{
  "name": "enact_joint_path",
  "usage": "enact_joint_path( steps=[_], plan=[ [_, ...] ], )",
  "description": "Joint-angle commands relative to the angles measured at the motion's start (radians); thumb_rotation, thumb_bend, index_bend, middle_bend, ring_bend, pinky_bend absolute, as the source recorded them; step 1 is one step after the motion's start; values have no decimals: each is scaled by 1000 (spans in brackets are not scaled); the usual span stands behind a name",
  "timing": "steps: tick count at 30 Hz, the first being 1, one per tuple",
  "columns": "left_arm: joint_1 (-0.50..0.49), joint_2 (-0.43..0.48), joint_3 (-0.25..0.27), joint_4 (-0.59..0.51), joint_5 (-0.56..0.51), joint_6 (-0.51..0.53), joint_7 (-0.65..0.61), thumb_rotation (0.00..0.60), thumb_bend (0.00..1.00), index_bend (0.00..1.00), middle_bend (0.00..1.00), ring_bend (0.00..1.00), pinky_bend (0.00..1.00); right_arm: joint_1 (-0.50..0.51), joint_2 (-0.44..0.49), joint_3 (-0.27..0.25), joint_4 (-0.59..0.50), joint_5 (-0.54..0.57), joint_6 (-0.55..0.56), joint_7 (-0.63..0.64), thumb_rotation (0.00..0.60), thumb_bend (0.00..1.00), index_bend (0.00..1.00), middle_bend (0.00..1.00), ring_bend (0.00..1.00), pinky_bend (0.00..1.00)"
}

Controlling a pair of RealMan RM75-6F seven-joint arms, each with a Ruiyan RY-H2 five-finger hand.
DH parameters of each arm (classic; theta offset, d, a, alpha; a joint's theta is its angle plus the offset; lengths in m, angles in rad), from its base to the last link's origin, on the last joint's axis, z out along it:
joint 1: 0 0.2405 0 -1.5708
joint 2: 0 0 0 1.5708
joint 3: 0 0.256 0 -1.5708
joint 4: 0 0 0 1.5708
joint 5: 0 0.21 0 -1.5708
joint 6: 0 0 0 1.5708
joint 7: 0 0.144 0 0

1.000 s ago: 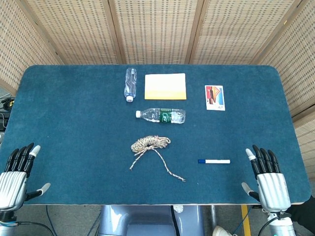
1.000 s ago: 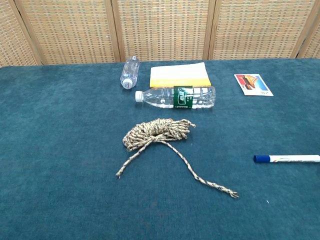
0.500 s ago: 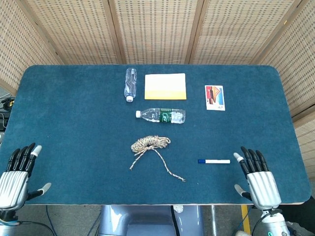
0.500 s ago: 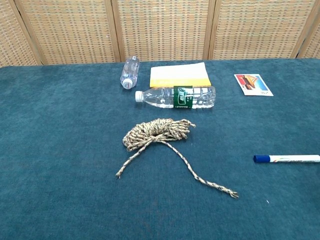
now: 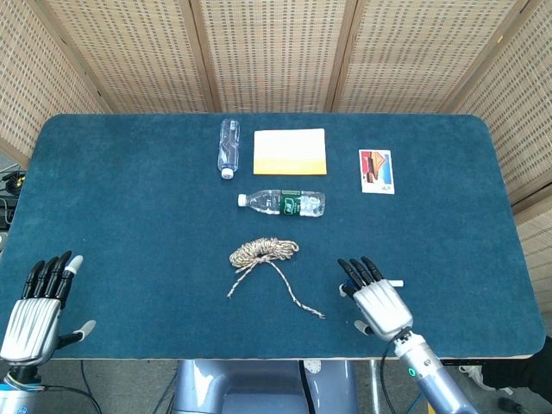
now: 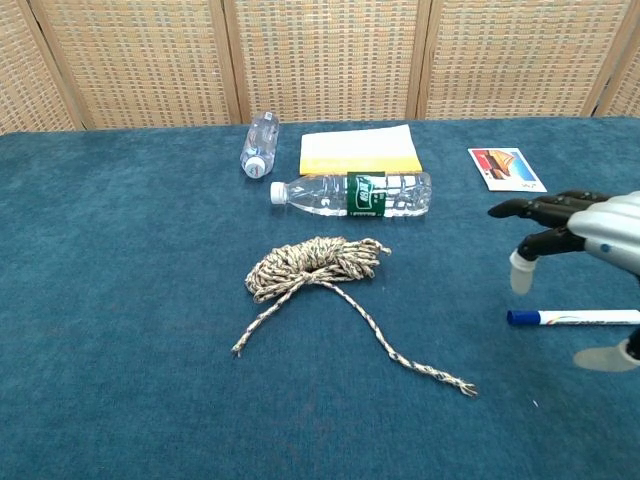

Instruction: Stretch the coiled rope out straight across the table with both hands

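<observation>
The coiled rope (image 5: 263, 251) (image 6: 316, 264) lies bunched near the table's middle, with two loose tails running toward the front edge; the longer tail ends at the front right (image 6: 465, 386). My right hand (image 5: 376, 297) (image 6: 580, 232) hovers open above the table to the right of the rope, fingers spread, over the marker. My left hand (image 5: 39, 302) is open at the front left corner, far from the rope, and shows only in the head view.
A blue-capped marker (image 6: 572, 317) lies under my right hand. Behind the rope lie a green-labelled bottle (image 5: 284, 203), a smaller bottle (image 5: 228, 147), a yellow pad (image 5: 290, 151) and a card (image 5: 377, 171). Wicker screens stand behind the blue table (image 5: 129, 216).
My right hand has swung leftward from the front right edge to above the marker, nearer the rope. The left hand has shifted slightly. The rope has not moved.
</observation>
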Motion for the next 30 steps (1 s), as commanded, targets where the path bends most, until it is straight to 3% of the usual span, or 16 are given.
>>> enact_joint_path(
  steps=[1, 13, 30],
  plan=[
    [-3, -2, -2, 0, -8, -5, 3, 600, 0, 0, 0, 0, 0, 54, -71, 14, 35, 83, -68, -37, 600, 150, 412, 0, 0, 0],
    [-12, -4, -4, -2, -26, -21, 12, 600, 0, 0, 0, 0, 0, 134, -159, 8, 76, 237, -126, -40, 600, 252, 433, 0, 0, 0],
    [-17, -13, -5, 0, -40, -26, 27, 600, 0, 0, 0, 0, 0, 202, -231, -16, 136, 329, -108, -73, 600, 272, 436, 0, 0, 0]
  ],
)
